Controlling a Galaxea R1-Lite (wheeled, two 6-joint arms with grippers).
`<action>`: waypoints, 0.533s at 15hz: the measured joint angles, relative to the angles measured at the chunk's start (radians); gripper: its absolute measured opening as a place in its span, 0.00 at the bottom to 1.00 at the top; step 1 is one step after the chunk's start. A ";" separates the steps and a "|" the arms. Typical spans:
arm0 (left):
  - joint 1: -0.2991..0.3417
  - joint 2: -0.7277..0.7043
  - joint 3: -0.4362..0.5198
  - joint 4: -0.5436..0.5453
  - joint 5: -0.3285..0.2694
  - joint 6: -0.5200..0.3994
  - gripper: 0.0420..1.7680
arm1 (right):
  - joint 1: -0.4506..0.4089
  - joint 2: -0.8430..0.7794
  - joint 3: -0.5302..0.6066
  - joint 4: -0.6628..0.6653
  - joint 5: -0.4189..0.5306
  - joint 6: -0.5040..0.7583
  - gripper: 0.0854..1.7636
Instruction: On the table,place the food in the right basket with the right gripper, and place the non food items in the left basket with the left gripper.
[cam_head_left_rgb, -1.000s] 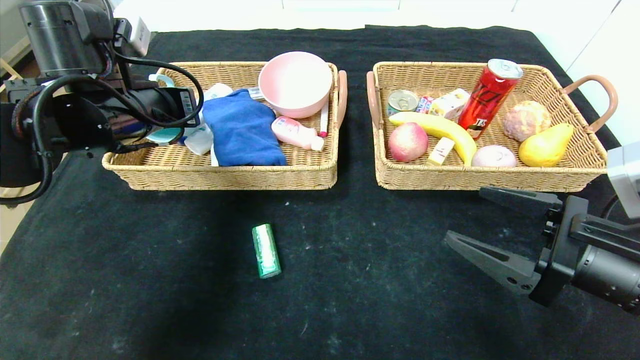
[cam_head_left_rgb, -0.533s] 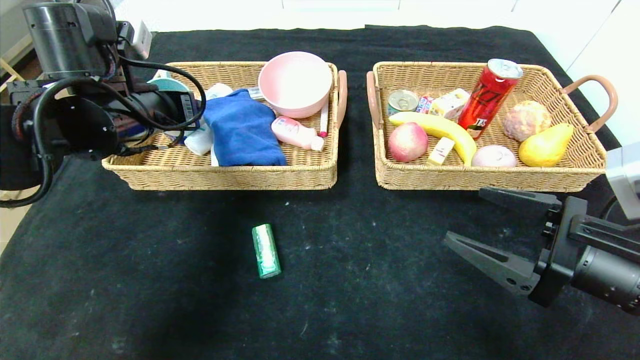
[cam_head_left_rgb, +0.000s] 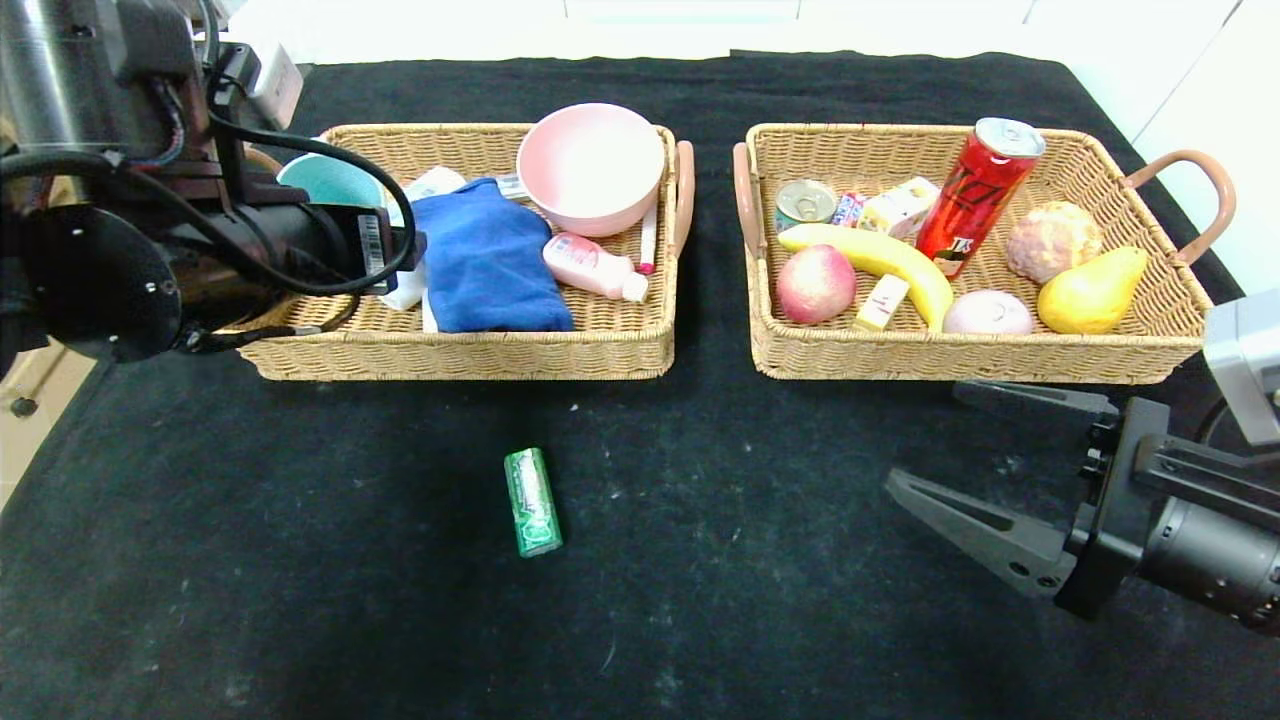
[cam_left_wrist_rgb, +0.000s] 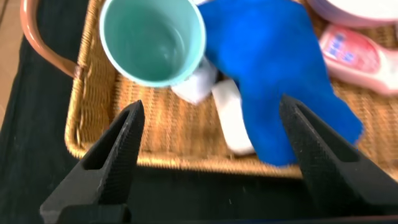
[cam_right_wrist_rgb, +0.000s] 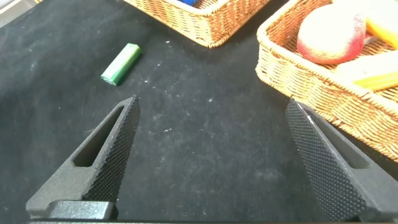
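Black table (cam_head_left_rgb: 300, 600) spreads bare around green packet (cam_head_left_rgb: 531, 502), well apart from baskets.

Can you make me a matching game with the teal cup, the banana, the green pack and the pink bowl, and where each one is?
Things:
1. teal cup
2. banana
3. green pack
4. pink bowl

Places:
A. on the black cloth, outside both baskets
B. right basket, beside a peach
C. left basket, far corner nearest the other basket
D. left basket, below the open left claw

Pairs: 1-D, 2-B, 3-A, 4-C
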 joint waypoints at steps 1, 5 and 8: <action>-0.022 -0.018 0.007 0.026 0.008 -0.001 0.89 | 0.001 0.000 0.001 0.000 0.000 0.000 0.97; -0.131 -0.069 0.043 0.188 0.021 -0.103 0.92 | 0.003 0.000 0.003 0.000 0.000 0.000 0.97; -0.236 -0.081 0.037 0.373 0.017 -0.276 0.94 | 0.010 0.003 0.006 0.001 0.000 0.000 0.97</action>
